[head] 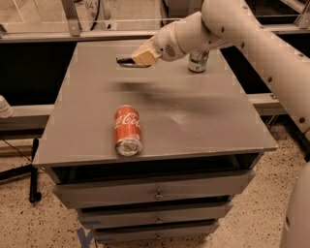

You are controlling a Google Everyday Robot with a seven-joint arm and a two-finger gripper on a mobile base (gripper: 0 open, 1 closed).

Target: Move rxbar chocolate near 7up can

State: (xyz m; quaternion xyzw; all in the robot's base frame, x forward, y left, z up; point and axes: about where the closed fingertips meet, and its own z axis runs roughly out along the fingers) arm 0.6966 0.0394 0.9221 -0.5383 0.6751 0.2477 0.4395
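The rxbar chocolate (pixel 125 61) is a thin black bar held at the tip of my gripper (pixel 138 58), lifted above the far part of the grey cabinet top (pixel 193 116). The gripper's pale fingers (pixel 145 55) are shut on the bar's right end. The 7up can (pixel 198 60) stands upright at the far right of the top, partly hidden behind my white arm (pixel 227 24). The bar is to the left of the can, about a can's height away.
A red Coca-Cola can (pixel 128 130) lies on its side near the front left of the top. The cabinet has drawers (pixel 155 191) below. A glass partition (pixel 58 14) runs behind the cabinet. A dark stand (pixel 33 169) is on the floor at left.
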